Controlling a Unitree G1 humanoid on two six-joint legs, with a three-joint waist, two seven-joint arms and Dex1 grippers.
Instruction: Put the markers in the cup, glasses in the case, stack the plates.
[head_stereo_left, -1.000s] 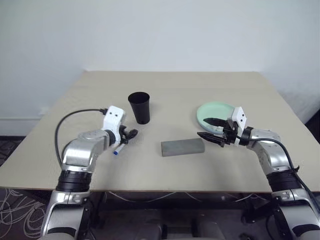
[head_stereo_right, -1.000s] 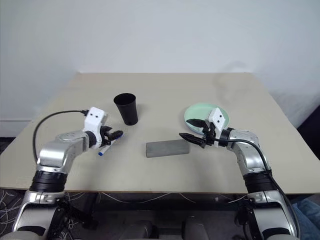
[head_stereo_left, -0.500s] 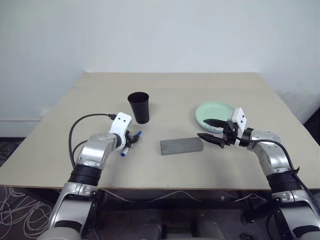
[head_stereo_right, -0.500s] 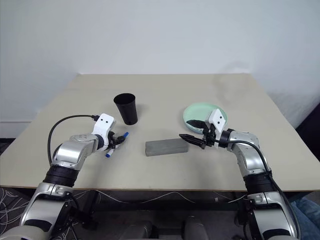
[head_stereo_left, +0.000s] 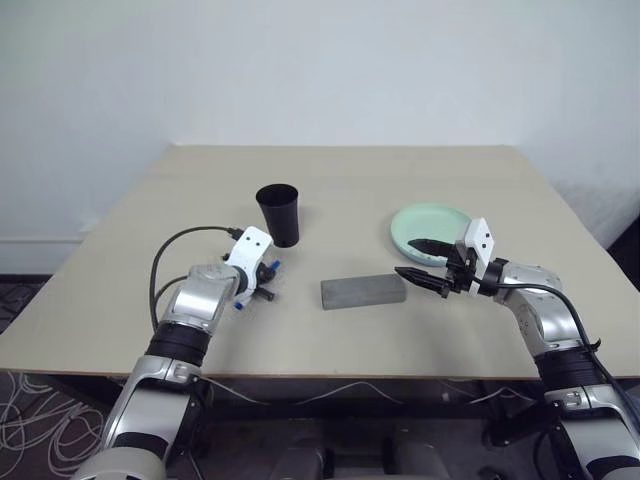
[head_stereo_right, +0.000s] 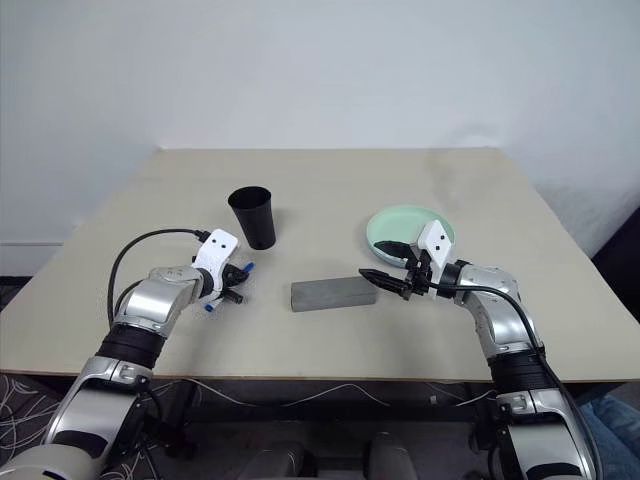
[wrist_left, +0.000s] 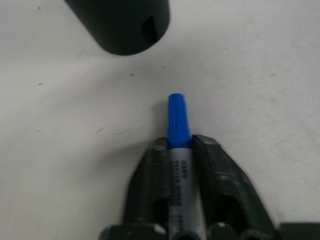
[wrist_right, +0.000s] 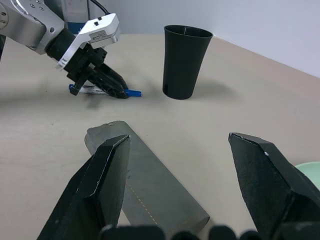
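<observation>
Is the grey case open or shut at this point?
Shut. The case lies flat on the table as one closed block, lid down, with no gap or contents visible; the right gripper hovers open beside it.

A beige tabletop (head_stereo_left: 350, 185) with a smooth matte surface and a slightly darker front edge — square-cornered, narrowing toward the far side. Behind it stands a plain white wall (head_stereo_left: 320, 70). On the floor beneath the front edge lie loose pale cables (head_stereo_left: 30, 415) — tangled at the left, strung along under the middle
</observation>
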